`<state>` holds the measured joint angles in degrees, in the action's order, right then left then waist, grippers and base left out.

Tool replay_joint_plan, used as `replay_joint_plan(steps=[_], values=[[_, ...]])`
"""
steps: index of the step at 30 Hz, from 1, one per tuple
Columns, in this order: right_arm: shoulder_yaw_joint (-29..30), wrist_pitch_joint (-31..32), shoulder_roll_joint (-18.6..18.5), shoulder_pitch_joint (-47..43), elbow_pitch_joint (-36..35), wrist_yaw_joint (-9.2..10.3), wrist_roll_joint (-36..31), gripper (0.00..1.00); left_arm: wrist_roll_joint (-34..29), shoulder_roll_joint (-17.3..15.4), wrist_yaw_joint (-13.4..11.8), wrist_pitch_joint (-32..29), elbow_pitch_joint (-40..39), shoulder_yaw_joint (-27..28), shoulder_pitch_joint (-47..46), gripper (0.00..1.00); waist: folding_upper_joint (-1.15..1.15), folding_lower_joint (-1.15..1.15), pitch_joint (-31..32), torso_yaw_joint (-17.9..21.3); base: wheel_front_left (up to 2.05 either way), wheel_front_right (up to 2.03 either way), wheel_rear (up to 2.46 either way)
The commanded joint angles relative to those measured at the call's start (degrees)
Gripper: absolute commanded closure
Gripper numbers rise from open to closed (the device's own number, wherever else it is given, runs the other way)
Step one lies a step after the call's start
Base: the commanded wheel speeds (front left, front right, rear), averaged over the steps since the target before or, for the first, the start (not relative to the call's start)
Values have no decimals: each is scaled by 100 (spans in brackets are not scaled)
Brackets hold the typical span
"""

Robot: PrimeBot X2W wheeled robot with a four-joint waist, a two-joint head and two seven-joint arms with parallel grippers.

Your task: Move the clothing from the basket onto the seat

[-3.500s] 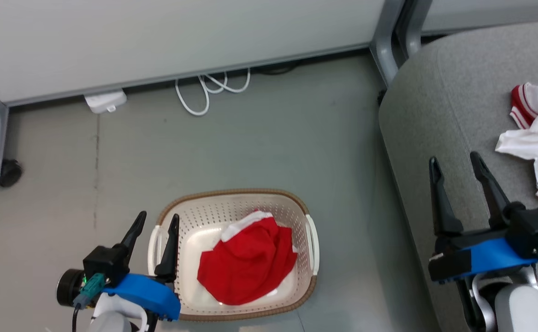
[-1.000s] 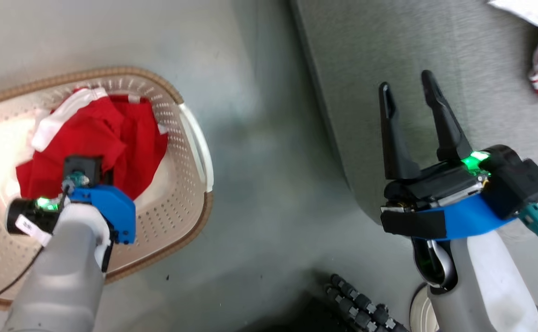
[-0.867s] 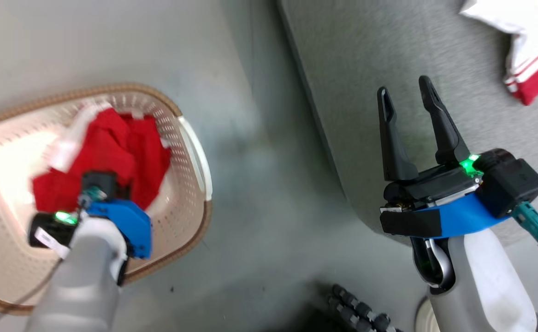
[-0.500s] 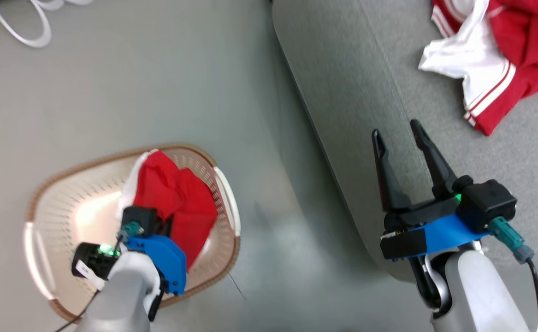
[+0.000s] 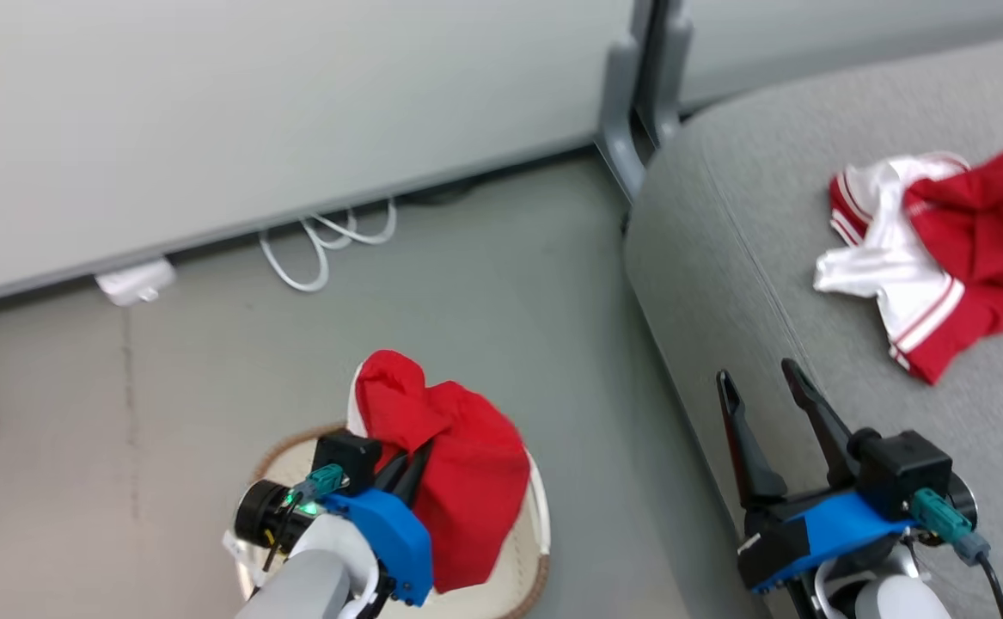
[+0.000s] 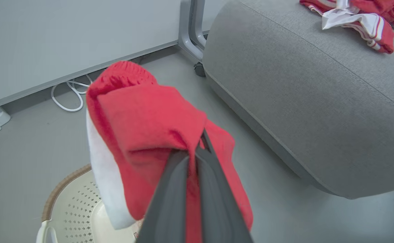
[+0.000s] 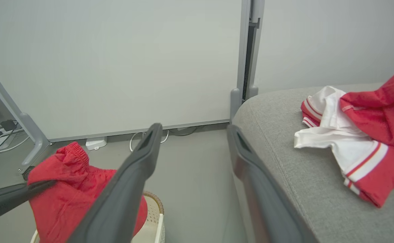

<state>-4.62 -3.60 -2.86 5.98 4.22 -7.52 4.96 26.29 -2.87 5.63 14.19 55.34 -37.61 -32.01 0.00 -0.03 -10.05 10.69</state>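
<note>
Rightward, the grey seat (image 5: 724,258) carries a crumpled red-and-white garment (image 5: 939,258). The basket (image 6: 69,216) stands on the floor beside it. Above the basket hangs a red garment (image 5: 467,481), pinched in the left pincer (image 5: 415,456), whose fingers press together. The right pincer (image 5: 757,371) is spread and empty over the seat's edge.

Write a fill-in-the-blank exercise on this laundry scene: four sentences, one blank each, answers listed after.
The left gripper is ____ on a soft red garment with a white panel. That garment hangs over the cream-white perforated plastic basket, which stands on the ____. The right gripper stands ____ and holds nothing. A second garment, red and ____, lies on the large grey fabric sofa.
Missing words: shut; floor; open; white.
</note>
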Motion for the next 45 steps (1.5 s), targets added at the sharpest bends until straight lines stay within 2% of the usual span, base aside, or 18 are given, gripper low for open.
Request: replay_joint_plan(steps=[1,9,20,35,45], values=[[33,52,-4,-151,-52,6,-27,0,132,-9,-41,-14,-126,-110,-14,100,0,3,575,-508,0,0,0],[-24,300,-4,-506,-192,6,-34,0,870,-8,-249,-220,-807,-617,-317,100,0,3,1076,-785,0,0,0],[-93,356,-4,-590,-163,6,72,0,1317,-9,-446,-676,-1329,-1321,-1240,100,0,3,1250,-1023,0,0,0],[-182,299,-4,-550,-85,6,140,0,1899,-9,-716,-648,-1257,-1891,-1687,100,0,3,1295,-1058,0,0,0],[-1053,357,-4,51,166,6,204,0,2223,-8,-786,-599,-1239,-2199,-1840,100,0,3,1296,-1048,0,0,0]])
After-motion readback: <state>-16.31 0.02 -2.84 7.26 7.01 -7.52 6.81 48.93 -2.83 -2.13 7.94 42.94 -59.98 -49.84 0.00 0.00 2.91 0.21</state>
